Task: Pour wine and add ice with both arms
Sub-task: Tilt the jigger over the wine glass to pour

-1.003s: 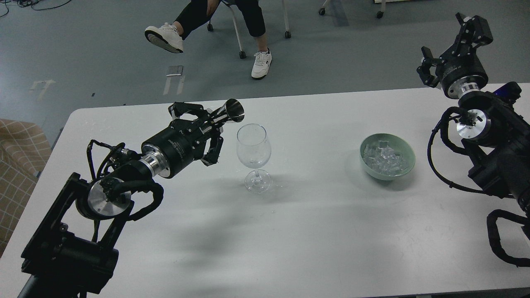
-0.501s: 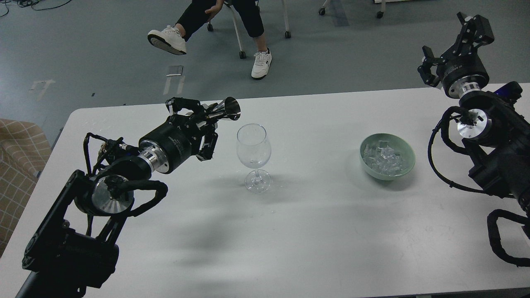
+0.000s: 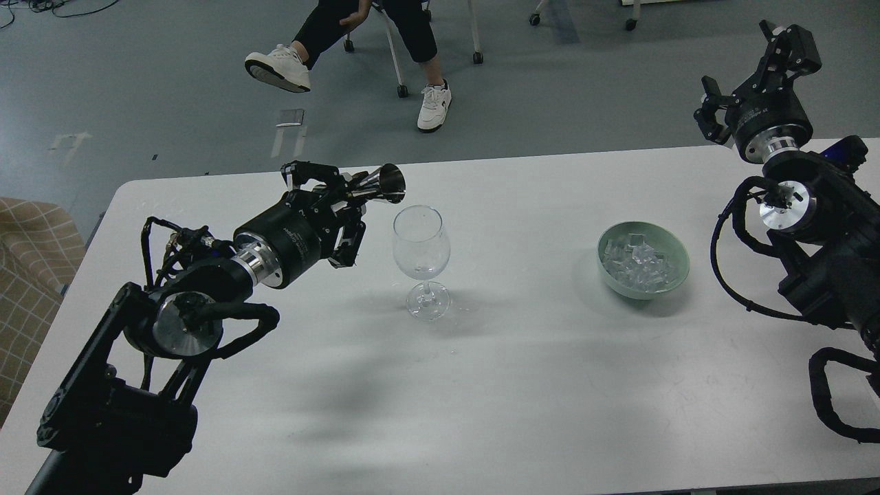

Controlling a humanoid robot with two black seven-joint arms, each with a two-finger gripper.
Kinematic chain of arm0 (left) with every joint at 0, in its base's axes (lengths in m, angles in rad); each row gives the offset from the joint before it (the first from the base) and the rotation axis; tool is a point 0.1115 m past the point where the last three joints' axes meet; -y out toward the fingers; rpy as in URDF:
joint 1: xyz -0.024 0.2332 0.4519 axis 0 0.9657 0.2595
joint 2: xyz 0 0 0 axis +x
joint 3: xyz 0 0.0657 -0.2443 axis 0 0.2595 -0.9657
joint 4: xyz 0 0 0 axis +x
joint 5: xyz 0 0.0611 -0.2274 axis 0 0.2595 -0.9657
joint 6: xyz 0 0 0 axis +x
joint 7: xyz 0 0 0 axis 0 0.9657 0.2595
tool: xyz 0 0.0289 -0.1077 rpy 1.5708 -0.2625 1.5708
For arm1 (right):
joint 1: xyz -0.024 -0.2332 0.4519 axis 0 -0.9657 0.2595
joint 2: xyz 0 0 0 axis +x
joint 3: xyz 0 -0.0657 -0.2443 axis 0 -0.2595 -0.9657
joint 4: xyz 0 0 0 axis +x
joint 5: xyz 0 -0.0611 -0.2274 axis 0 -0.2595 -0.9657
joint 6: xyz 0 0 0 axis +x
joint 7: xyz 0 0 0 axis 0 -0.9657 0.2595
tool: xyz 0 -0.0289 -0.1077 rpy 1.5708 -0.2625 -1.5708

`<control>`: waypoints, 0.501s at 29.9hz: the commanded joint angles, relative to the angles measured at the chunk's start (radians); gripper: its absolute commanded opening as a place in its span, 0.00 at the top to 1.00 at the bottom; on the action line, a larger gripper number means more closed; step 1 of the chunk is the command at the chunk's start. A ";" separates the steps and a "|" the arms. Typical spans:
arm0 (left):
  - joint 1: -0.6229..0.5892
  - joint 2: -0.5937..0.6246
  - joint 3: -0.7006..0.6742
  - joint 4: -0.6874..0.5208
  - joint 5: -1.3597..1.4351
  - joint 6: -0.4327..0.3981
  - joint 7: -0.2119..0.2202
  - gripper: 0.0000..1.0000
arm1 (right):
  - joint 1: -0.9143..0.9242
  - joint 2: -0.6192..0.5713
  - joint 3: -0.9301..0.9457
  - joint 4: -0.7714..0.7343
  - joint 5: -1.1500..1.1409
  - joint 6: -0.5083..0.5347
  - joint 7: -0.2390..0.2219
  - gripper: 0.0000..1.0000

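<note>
A clear wine glass (image 3: 421, 260) stands upright mid-table. I cannot make out any wine in it. My left gripper (image 3: 328, 199) is shut on a small steel jigger (image 3: 379, 185), held on its side with its mouth pointing right, just above and left of the glass rim. A pale green bowl (image 3: 643, 260) to the right holds the ice (image 3: 636, 262), a heap of small clear cubes. My right gripper (image 3: 746, 72) is raised off the table's far right corner, open and empty, well away from the bowl.
The white table (image 3: 522, 385) spans the view. My right arm's body and cables (image 3: 818, 247) fill the right edge. A seated person's legs and shoes (image 3: 357, 55) are beyond the far edge. A checked chair (image 3: 27, 275) stands at left.
My left gripper has stayed nearly still with the jigger, shifting only slightly. The right arm has barely moved.
</note>
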State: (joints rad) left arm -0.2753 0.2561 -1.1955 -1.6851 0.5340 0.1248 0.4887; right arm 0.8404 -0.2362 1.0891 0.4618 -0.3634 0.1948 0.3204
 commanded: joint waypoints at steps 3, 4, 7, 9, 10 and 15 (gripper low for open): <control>0.004 -0.006 0.005 0.001 0.057 -0.001 0.000 0.89 | 0.000 0.000 0.000 0.000 0.000 0.000 0.000 0.00; 0.002 -0.008 0.005 0.001 0.057 -0.001 0.000 0.89 | 0.000 0.000 -0.002 0.000 0.000 0.000 0.000 0.00; -0.001 -0.006 0.005 0.001 0.057 -0.002 0.000 0.89 | 0.000 0.000 -0.002 0.000 0.000 0.000 0.000 0.00; -0.001 -0.003 0.005 0.001 0.057 -0.011 0.000 0.89 | 0.000 0.000 0.000 0.000 0.000 0.000 0.000 0.00; -0.001 -0.001 0.007 0.001 0.058 -0.022 0.000 0.89 | 0.000 0.000 -0.002 -0.002 0.000 0.000 0.000 0.00; 0.001 0.000 0.017 0.001 0.076 -0.045 0.000 0.89 | -0.001 -0.002 -0.002 -0.002 0.000 0.000 0.000 0.00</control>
State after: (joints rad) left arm -0.2752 0.2555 -1.1805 -1.6843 0.6006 0.0879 0.4887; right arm 0.8404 -0.2379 1.0879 0.4611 -0.3634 0.1948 0.3205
